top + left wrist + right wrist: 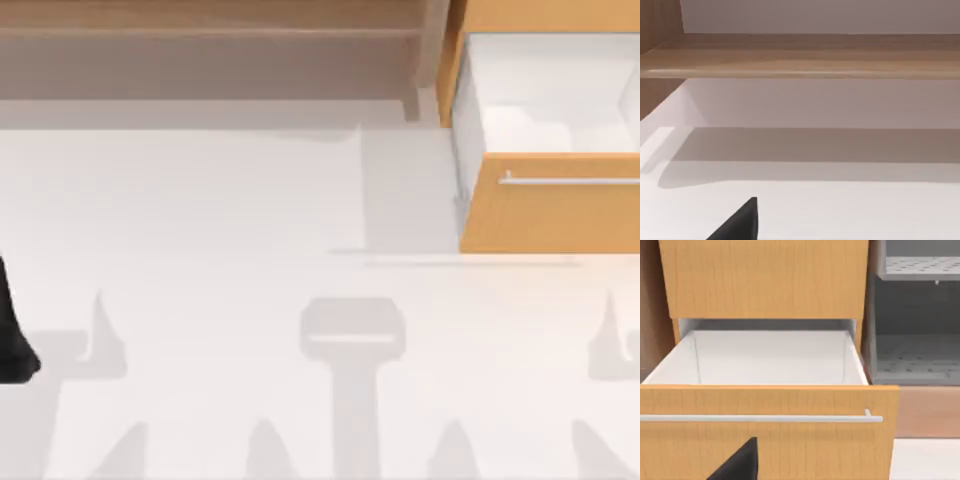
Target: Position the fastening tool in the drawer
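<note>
Drawer stands open, cut off at the table's right edge — left arm parked far left, finger state indeterminable.

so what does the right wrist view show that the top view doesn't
Right wrist view alone: the wood cabinet front above the open drawer, and grey perforated shelves beside it.

Top view alone: the white table with arm shadows, a long wooden shelf at the back, and a black bit of the left arm at the left edge.

Both: the pulled-out drawer, its white inside bare, its silver handle across the front.
</note>
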`<state>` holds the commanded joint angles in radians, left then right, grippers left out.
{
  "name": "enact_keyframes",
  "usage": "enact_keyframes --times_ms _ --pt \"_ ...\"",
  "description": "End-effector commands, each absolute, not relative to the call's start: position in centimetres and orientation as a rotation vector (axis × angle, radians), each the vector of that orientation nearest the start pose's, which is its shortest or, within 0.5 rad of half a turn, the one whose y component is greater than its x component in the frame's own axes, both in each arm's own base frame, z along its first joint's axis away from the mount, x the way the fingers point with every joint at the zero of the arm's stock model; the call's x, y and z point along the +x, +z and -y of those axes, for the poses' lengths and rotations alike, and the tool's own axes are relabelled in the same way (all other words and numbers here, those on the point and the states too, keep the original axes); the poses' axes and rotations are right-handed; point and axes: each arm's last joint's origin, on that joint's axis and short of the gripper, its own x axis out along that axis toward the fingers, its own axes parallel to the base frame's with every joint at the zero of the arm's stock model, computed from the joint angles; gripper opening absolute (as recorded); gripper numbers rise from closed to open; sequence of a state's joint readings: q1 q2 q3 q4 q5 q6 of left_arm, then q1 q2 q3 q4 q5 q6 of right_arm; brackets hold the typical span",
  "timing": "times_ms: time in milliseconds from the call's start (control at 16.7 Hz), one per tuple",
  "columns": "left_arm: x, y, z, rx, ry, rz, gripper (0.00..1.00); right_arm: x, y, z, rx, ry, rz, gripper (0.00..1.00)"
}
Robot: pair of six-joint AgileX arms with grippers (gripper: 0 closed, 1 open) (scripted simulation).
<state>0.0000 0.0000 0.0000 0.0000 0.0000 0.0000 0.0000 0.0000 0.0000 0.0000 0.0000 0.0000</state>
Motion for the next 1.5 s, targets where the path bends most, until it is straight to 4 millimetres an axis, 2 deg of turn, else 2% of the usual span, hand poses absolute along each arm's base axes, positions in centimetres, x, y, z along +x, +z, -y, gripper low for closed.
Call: enact_keyframes --times_ms 180,300,480,660,840,1020,1260,1500 --pt "10.6 16.0 0.1 0.0 0.0 0.0 1.0 10.6 16.2 0.1 -0.004 -0.002 -0.007 1.0" --pt "10.6 16.0 0.1 0.0 0.0 0.0 1.0 10.6 17.2 0.3 -0.023 -0.014 -0.043 1.0" --pt "10.6 16.0 0.1 0.0 0.0 0.0 1.0 11.1 20.0 0.7 -0.072 -0.048 -0.152 1.0" --pt "10.6 16.0 0.1 0.0 0.0 0.0 1.0 13.1 23.3 1.6 -0.132 -0.085 -0.34 1.0" --pt "10.6 16.0 0.1 0.0 0.0 0.0 1.0 17.2 25.7 3.1 -0.185 -0.106 -0.597 1.0" --pt "10.6 16.0 0.1 0.0 0.0 0.0 1.0 22.5 26.2 5.7 -0.217 -0.096 -0.879 1.0" --pt "10.6 16.0 0.1 0.0 0.0 0.0 1.0 29.4 23.9 10.2 -0.215 -0.038 -1.212 1.0" --pt "10.6 16.0 0.1 0.0 0.0 0.0 1.0 33.9 20.4 14.4 -0.177 0.043 -1.434 1.0"
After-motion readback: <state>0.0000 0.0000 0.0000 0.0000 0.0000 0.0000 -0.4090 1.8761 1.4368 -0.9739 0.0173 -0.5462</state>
